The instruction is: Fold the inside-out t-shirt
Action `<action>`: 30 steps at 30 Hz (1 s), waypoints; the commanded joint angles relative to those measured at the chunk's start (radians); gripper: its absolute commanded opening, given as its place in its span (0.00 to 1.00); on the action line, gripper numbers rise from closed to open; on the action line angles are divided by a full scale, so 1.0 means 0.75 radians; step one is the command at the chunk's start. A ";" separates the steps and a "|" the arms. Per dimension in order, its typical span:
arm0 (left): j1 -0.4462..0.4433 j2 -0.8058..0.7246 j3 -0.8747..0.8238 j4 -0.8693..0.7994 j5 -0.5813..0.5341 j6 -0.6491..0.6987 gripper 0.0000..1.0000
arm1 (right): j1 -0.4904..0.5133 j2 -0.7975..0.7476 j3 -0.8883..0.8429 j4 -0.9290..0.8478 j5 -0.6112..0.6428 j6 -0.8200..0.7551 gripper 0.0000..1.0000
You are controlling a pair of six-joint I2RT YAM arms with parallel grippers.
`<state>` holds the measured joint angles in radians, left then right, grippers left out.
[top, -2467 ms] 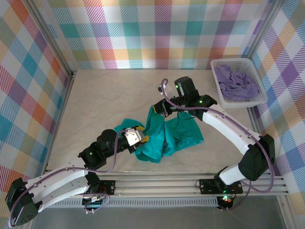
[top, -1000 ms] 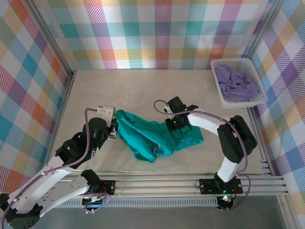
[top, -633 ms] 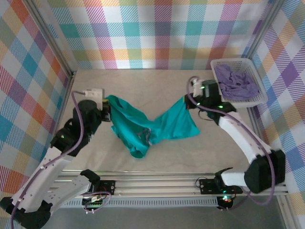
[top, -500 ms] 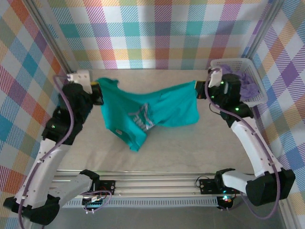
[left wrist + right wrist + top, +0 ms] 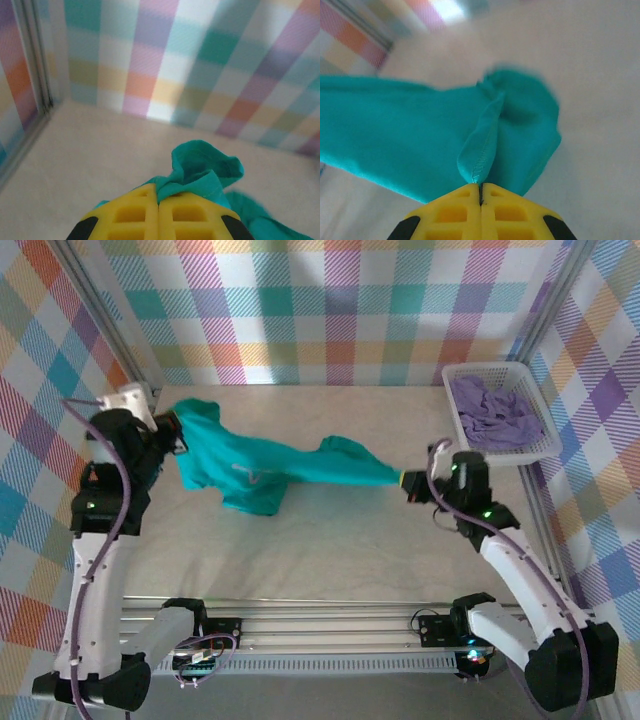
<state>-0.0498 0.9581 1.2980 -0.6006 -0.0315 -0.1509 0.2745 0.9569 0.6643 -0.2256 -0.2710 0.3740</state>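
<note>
Finding: the left gripper (image 5: pixel 172 439) is clenched on a bunched edge of the teal t-shirt (image 5: pixel 290 462). In its wrist view the yellow pads meet with a fold of cloth rising from between them. The right gripper (image 5: pixel 408 483) is likewise clamped on the opposite end, with a stitched hem caught at the pad line. The garment spans the gap between the two grippers, drawn narrow and rope-like toward the right gripper and fuller near the left gripper, where a lobe sags below the line of tension. Whether that lobe touches the table (image 5: pixel 330 540) cannot be determined. The basket (image 5: pixel 455 408) with the lavender garment (image 5: pixel 495 412) lies beyond the right gripper, well apart from the work. Assessment: the step in hand is spreading the cloth before any fold is made. Recommendation: hold even tension from both ends and bring both grippers down together so the body settles flat and not twisted. The narrow section beside the right gripper probably needs opening out first. Each grip takes only a small bunch of fabric, so a sharp pull risks slippage.
</note>
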 commanded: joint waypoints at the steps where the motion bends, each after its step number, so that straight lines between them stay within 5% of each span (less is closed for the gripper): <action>1: 0.014 -0.032 -0.195 -0.095 0.155 -0.042 0.00 | 0.089 0.016 -0.146 -0.088 0.035 0.149 0.18; 5: 0.013 -0.084 -0.360 -0.101 0.262 -0.062 0.00 | 0.162 0.071 -0.137 -0.076 0.135 0.106 0.35; 14: 0.014 -0.145 -0.493 -0.057 0.316 -0.063 0.00 | 0.370 0.608 0.282 -0.153 0.373 -0.175 0.39; 20: 0.014 -0.176 -0.539 -0.005 0.331 -0.065 0.00 | 0.361 0.919 0.513 -0.222 0.420 -0.264 0.44; 30: 0.014 -0.185 -0.571 0.027 0.345 -0.059 0.00 | 0.296 1.151 0.793 -0.280 0.385 -0.451 0.45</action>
<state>-0.0498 0.8368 0.8829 -0.6186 0.2024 -0.1913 0.5045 1.7870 1.1862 -0.3988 0.0170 0.1146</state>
